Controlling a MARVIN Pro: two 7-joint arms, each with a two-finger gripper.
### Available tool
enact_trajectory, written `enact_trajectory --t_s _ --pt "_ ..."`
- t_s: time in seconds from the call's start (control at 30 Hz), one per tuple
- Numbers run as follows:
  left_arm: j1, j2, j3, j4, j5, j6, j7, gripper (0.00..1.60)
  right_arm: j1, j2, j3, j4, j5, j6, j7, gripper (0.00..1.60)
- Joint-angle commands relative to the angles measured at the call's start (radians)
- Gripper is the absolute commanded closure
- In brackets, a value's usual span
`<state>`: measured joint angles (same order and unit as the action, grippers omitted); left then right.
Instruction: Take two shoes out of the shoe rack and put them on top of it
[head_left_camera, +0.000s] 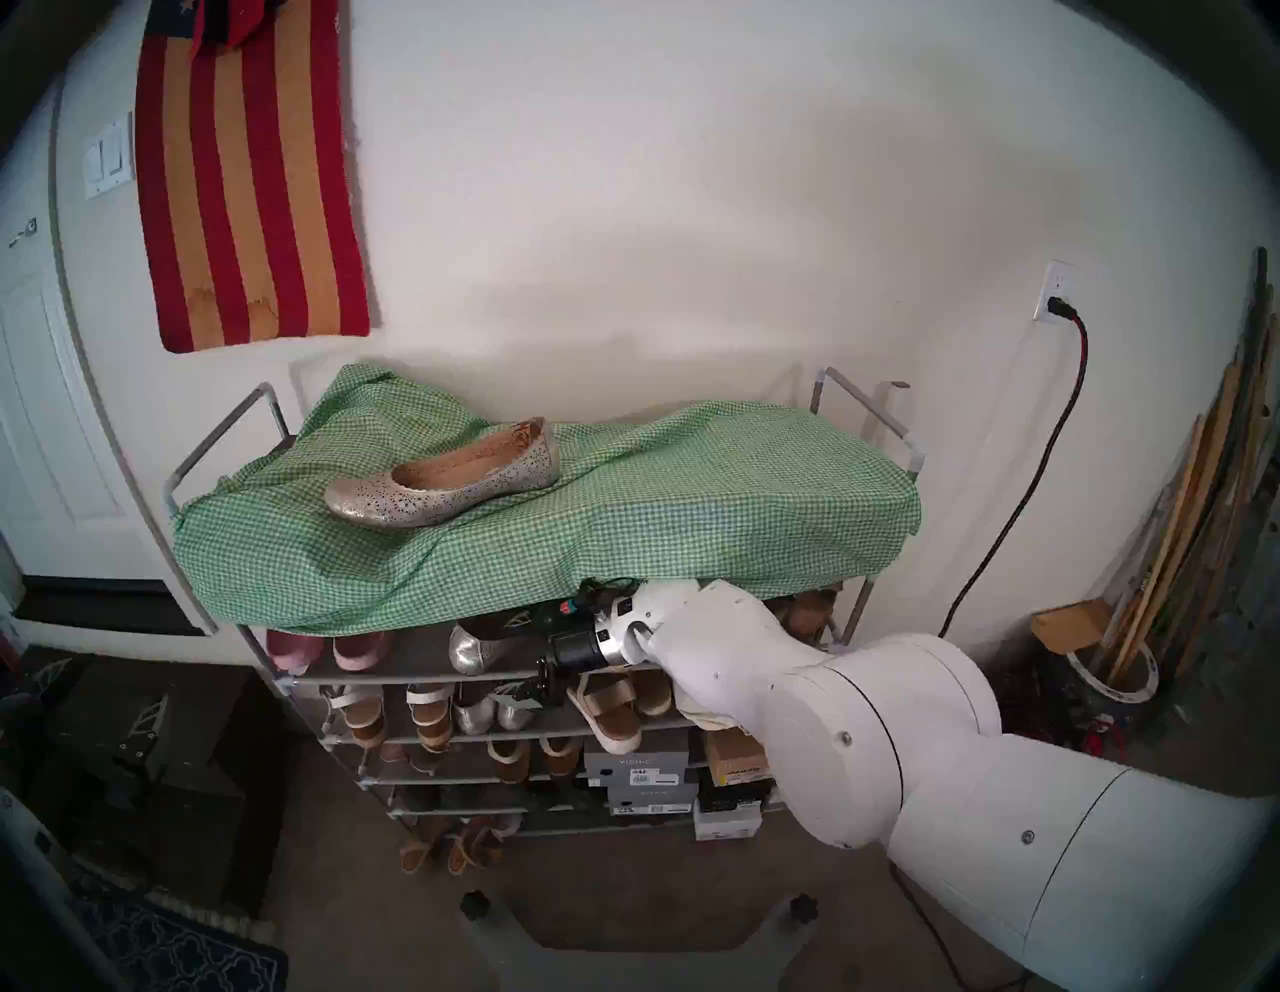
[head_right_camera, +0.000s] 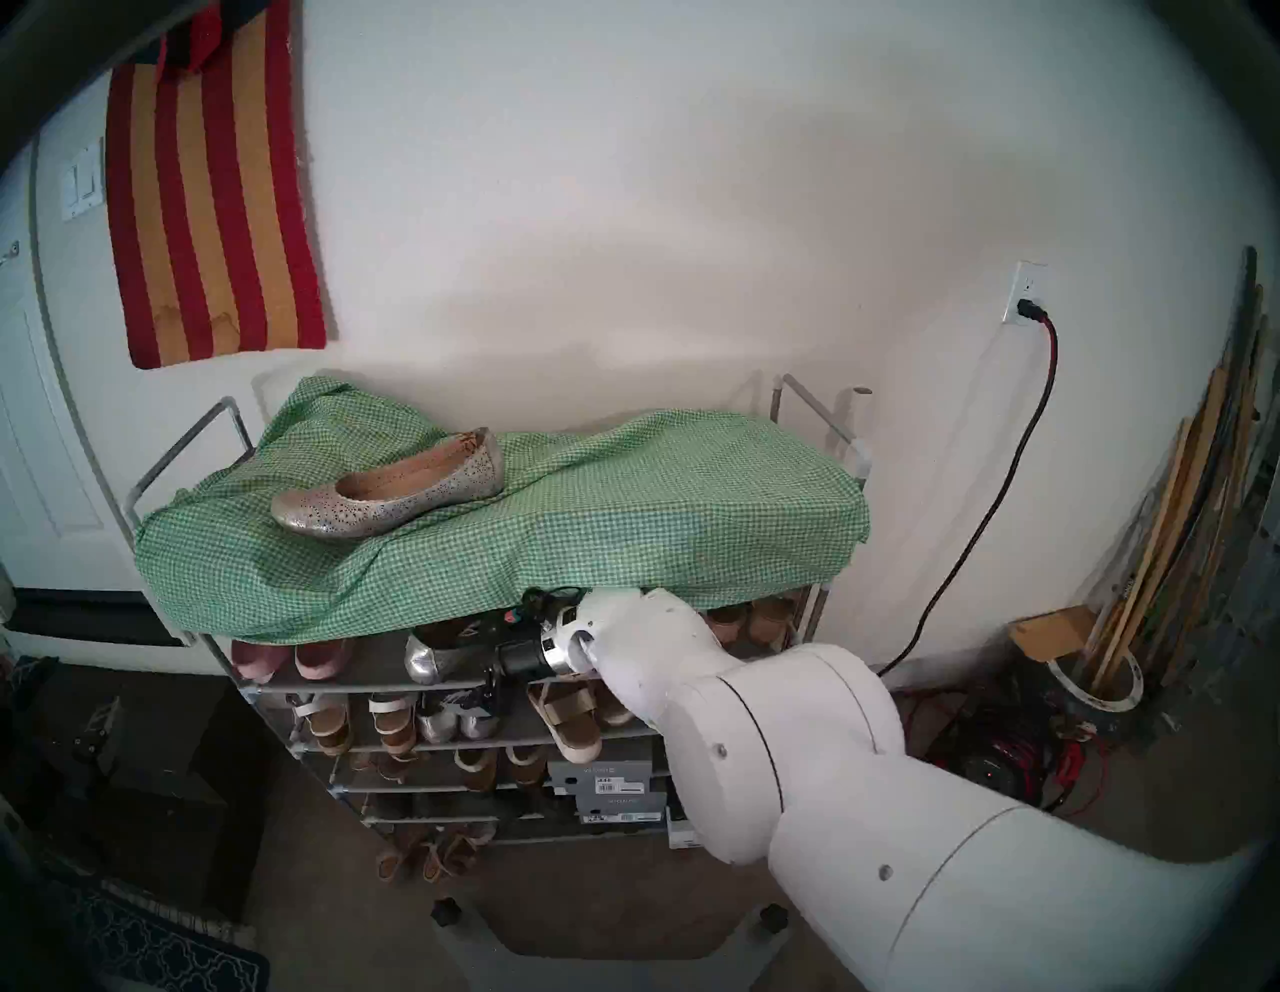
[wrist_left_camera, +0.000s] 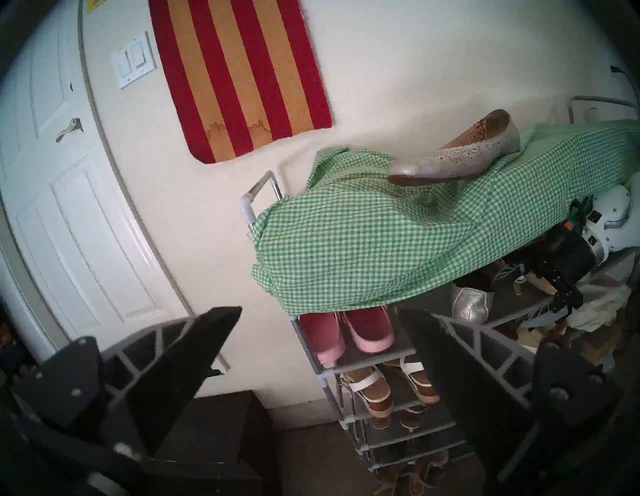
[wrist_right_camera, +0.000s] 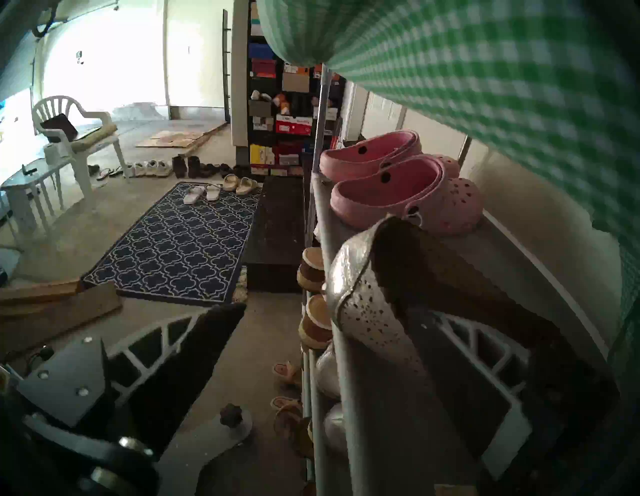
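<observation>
Right gripper (wrist_right_camera: 332, 346) reaches under the gingham cloth (head_left_camera: 623, 526), jaws spread around the second perforated flat (wrist_right_camera: 367, 298) on the shoe rack (head_left_camera: 360, 682) upper shelf. First flat (head_left_camera: 443, 488) lies on top. Left gripper (wrist_left_camera: 318, 346) hangs wide, empty.

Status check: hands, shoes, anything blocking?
Left hand open, idle. Right hand open around second shoe on shelf. First shoe on top. Gingham cloth overhangs.

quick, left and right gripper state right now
Left gripper: open, holding nothing.
Right gripper: open, its fingers either side of the perforated silver-gold ballet flat on the rack shelf, not closed yet.
</observation>
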<state>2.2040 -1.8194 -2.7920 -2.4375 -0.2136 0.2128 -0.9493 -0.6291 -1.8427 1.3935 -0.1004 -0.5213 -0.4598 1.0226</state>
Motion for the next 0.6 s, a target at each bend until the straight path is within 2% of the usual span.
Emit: enact_trajectory --t_s 0.0,0.57 --pt "-0.002 0.002 0.001 -0.006 -0.001 -0.002 -0.001 0.00 -0.004 -0.024 0.001 -0.016 0.001 -0.009 -0.019 0.00" --pt "-0.005 0.001 0.000 -0.006 0.002 -0.001 -0.004 0.00 -0.016 -0.047 -0.026 -0.009 -0.036 -0.023 -0.018 0.00"
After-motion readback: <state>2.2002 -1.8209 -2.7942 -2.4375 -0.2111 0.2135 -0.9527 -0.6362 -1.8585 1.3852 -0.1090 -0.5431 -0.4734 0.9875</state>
